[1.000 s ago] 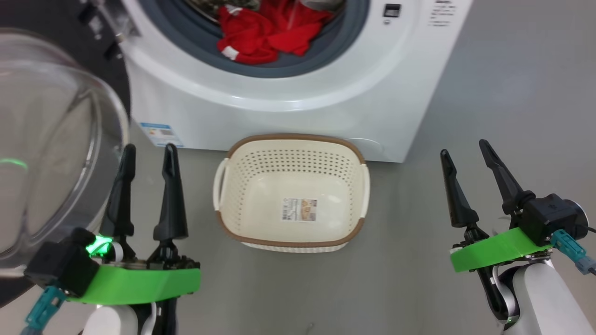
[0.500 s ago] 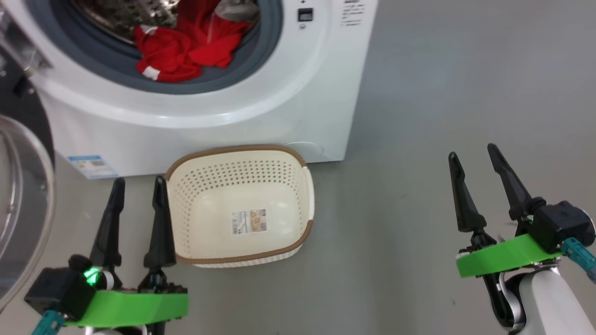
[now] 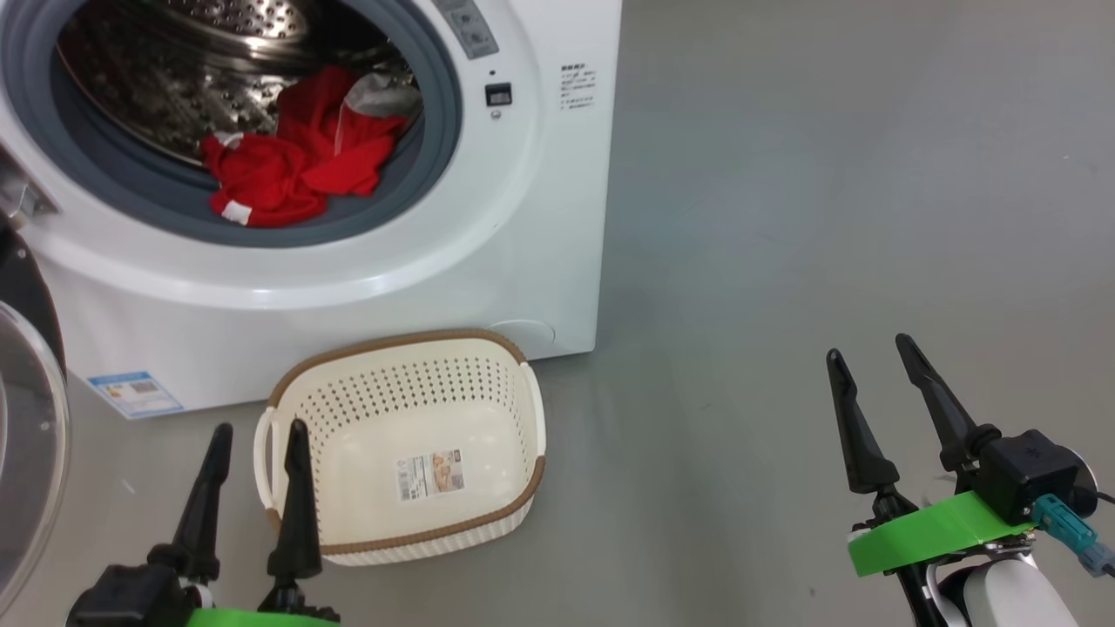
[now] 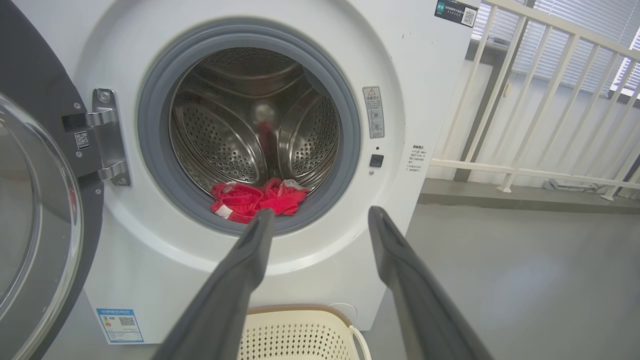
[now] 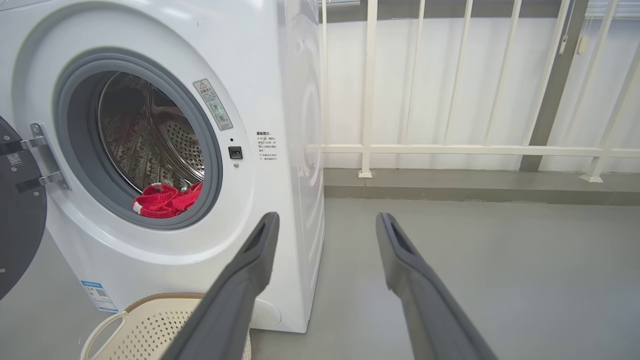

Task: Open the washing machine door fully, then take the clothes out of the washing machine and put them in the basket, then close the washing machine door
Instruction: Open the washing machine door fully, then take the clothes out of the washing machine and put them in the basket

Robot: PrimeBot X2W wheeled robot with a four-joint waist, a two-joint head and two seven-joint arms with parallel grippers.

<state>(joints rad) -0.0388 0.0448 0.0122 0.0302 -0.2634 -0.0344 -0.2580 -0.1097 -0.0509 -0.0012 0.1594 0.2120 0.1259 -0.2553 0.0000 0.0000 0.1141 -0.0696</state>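
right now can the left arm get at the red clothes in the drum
Probably yes: the washing machine door is swung aside, the open left gripper points at the clothes at the front of the drum, nothing between.

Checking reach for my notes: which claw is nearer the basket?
The left claw: in the head view it rises right beside the basket, while the right claw stands well apart from it, over the floor.

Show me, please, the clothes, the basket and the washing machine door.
the clothes (image 3: 287, 178), head view, middle of the red fabric heap.
the basket (image 3: 409, 387), head view, perforated back wall.
the washing machine door (image 4: 30, 225), left wrist view, clear glass window.
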